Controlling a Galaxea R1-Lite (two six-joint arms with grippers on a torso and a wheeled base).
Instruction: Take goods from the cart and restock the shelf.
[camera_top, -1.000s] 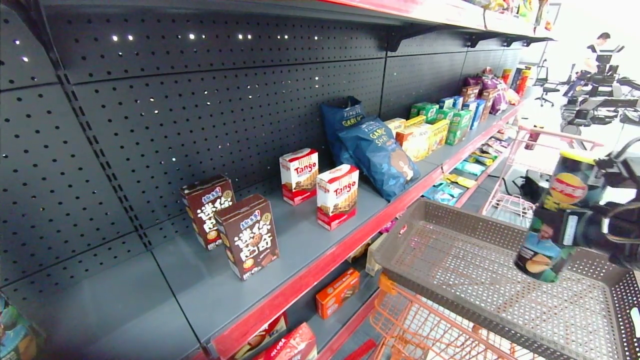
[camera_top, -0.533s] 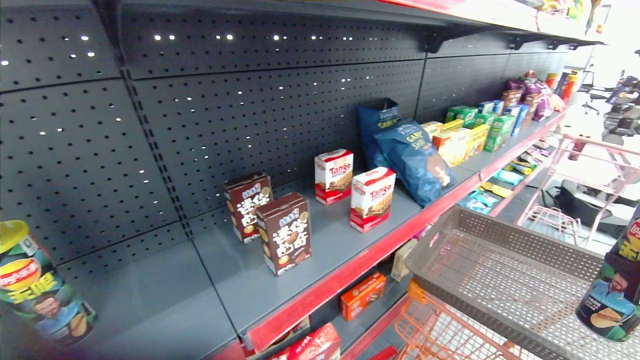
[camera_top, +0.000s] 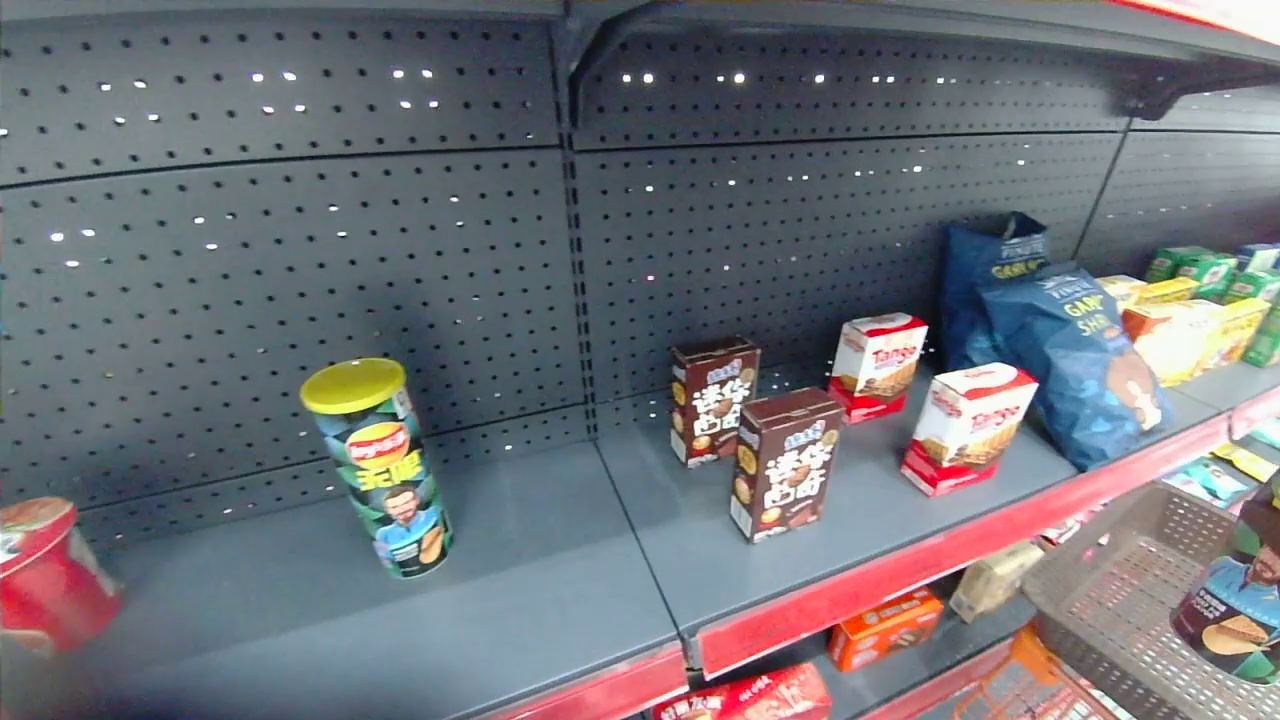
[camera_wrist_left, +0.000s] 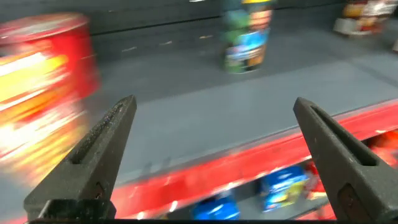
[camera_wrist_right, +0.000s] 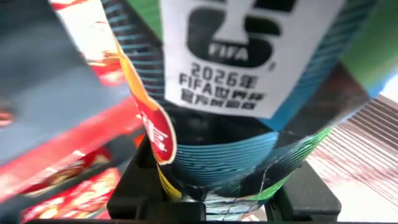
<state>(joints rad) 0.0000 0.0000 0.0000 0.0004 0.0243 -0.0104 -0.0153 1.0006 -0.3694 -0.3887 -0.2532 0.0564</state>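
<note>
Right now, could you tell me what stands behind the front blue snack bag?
A second blue snack bag stands there; the front bag covers its lower right part.

Chip can (camera_wrist_right: 236, 93) between fingers (camera_wrist_right: 140, 193) (green, blue)

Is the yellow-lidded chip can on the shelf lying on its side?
No, the chip can stands upright on the shelf, its yellow lid on top.

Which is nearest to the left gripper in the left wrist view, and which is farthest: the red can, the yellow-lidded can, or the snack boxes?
From the left gripper:
1. Red can, close by, leftmost on the shelf.
2. Yellow-lidded can, deeper on the shelf, to the right.
3. Snack boxes, farthest right.
</note>
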